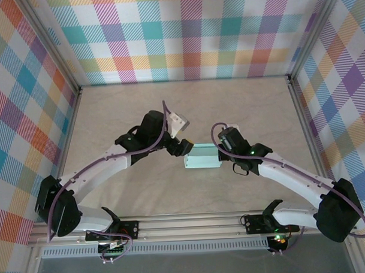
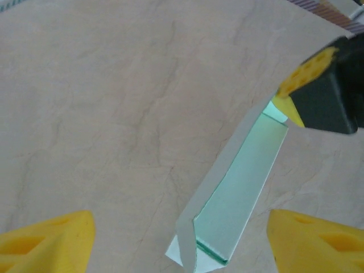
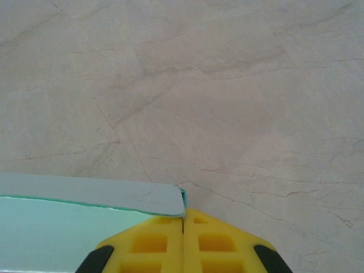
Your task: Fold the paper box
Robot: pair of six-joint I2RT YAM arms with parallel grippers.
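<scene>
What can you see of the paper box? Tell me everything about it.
The paper box is thin, pale mint card, partly folded. In the left wrist view one long wall stands up from a greener floor, and a small flap is creased at one end. It is held up above the marble-look table, between the two arms. The right pincer is shut at its right end and seems to pinch an edge of card. The left pincer stands open astride the other end, its fingers clear of the card.

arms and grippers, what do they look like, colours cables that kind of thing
The left arm and right arm have white links, black joints and bases, and a purple cable looped along each. A green light glows on the right one. Fingers are yellow plastic with moulded square pockets.
</scene>
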